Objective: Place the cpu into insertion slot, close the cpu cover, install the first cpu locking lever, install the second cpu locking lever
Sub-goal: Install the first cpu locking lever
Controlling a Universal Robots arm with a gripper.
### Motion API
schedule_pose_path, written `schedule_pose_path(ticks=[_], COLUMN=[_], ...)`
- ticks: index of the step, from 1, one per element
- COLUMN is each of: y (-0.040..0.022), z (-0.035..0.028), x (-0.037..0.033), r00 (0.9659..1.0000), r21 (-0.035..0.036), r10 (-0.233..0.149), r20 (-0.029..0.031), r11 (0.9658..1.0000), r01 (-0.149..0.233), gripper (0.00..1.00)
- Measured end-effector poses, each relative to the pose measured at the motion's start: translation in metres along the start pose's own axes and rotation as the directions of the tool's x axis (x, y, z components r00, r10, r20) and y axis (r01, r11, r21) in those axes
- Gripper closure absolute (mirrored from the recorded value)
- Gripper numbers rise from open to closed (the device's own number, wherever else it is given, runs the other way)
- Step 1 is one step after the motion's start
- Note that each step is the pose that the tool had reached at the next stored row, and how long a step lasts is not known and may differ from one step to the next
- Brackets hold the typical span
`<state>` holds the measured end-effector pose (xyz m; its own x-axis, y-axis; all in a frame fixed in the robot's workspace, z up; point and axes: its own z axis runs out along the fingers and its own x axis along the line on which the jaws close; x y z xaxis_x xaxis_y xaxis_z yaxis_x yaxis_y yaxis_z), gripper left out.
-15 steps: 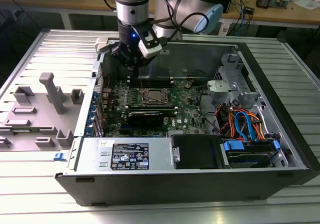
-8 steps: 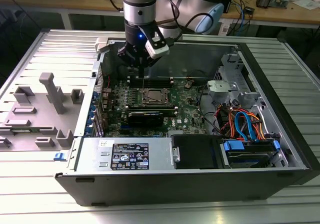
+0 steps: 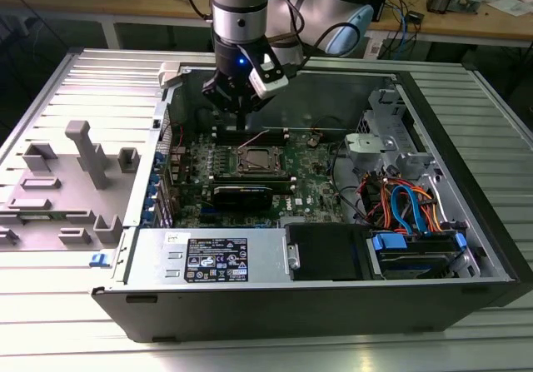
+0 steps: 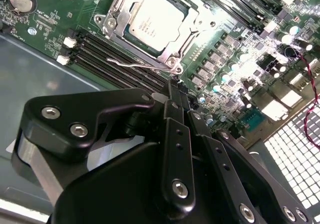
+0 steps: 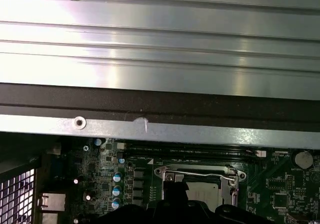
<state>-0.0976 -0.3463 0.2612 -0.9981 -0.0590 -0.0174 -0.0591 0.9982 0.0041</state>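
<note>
The cpu (image 4: 155,21) lies flat in the insertion slot (image 3: 254,162) of the green motherboard, its silvery top showing through the window of the cpu cover (image 4: 172,53), which lies down over it. A thin wire locking lever (image 4: 135,63) runs along the socket edge nearest my gripper; in the first wrist view the lever (image 5: 200,174) crosses the far side of the cpu (image 5: 206,194). My gripper (image 4: 181,94) hangs a little beside the socket over the memory slots, its black fingers (image 4: 172,101) pressed together with nothing between them. In the exterior view the gripper (image 3: 241,125) is just behind the socket.
Long black memory slots (image 4: 107,51) flank the socket. A coin battery (image 4: 20,1) sits on the board. The case's metal walls (image 3: 333,89) surround the board, with a power supply (image 3: 216,255) in front and cable bundles (image 3: 408,205) at the exterior view's right. A grey fixture (image 3: 79,151) stands outside.
</note>
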Motion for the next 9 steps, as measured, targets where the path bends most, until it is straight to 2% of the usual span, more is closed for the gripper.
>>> schedule_pose_path(ticks=[9], y=[-0.0001], z=[0.005], x=[-0.0003], r00=[1.0], r21=[0.0001], r10=[0.0], r20=[0.0], r11=[1.0], r01=[0.0], gripper=[0.89])
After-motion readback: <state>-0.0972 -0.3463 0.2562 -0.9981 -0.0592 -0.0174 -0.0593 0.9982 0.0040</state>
